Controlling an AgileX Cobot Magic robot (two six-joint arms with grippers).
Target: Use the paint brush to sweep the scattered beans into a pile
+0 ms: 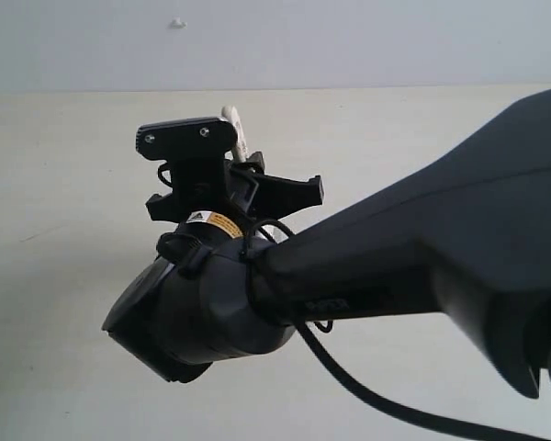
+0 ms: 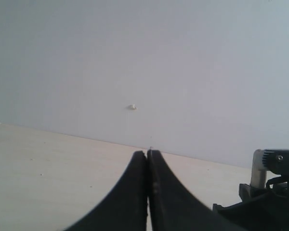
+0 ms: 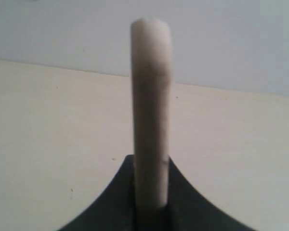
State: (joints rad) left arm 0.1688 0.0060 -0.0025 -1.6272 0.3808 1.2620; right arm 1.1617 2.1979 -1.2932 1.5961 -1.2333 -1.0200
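Note:
My right gripper (image 3: 151,161) is shut on the paint brush, whose light wooden handle (image 3: 151,96) stands up between its dark fingers. The bristles and metal band are hidden. In the exterior view the right arm (image 1: 422,239) reaches across the middle and blocks most of the table; only the handle's tip (image 1: 236,129) pokes out above the wrist. My left gripper (image 2: 147,153) is shut with nothing in it, high over the pale table. The handle (image 2: 258,168) also shows at the edge of the left wrist view. No beans or pile are in view.
The pale table (image 1: 64,276) runs back to a grey wall (image 1: 349,37) that bears a small white mark (image 1: 177,23). A black cable (image 1: 376,400) hangs from the right arm toward the front.

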